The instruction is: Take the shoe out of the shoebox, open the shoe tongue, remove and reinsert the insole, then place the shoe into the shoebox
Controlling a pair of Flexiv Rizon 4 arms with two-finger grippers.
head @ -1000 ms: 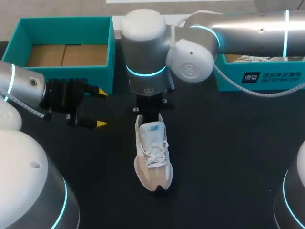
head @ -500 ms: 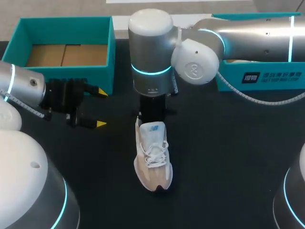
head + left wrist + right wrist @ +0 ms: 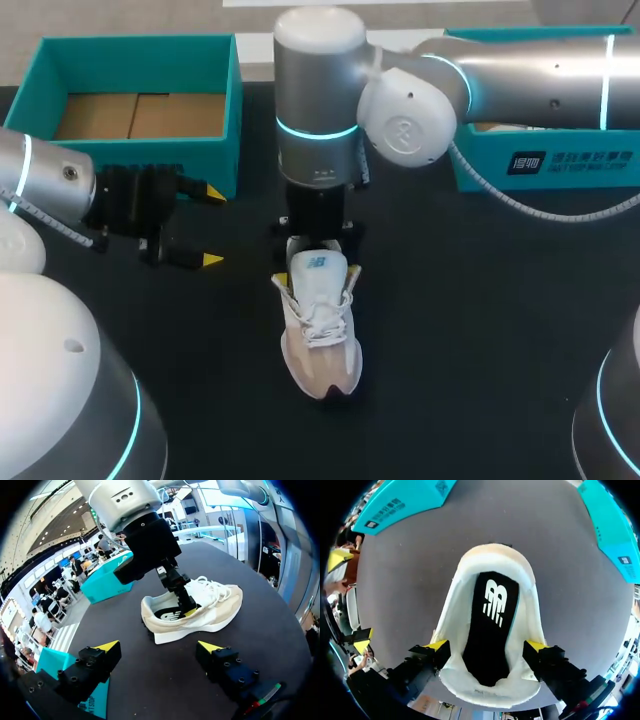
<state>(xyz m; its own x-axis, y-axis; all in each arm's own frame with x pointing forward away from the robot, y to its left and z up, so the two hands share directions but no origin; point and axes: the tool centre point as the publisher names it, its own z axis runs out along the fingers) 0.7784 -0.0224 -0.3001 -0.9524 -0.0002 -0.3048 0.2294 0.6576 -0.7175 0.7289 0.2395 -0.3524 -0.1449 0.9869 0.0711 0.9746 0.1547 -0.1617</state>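
Observation:
A white and beige shoe [image 3: 320, 335] lies on the black table, toe toward me. Its black insole [image 3: 492, 625] shows inside the opening. My right gripper [image 3: 316, 278] hangs over the heel end, open, with one yellow tip at each side of the collar. The right wrist view shows the gripper [image 3: 486, 645] spread as wide as the opening. My left gripper [image 3: 212, 227] stands open to the left of the shoe, holding nothing. In the left wrist view the shoe [image 3: 210, 607] lies ahead of the left gripper [image 3: 159, 647], with the right arm's fingers [image 3: 175, 580] at its heel.
A teal shoebox [image 3: 236, 100] with a cardboard floor stands at the back left, right behind my left gripper. A second teal box [image 3: 550, 165] stands at the back right under my right arm. Black table lies bare around the shoe.
My right gripper went from shut to wide open at the shoe's heel and shifted slightly to the right. The left arm has not moved.

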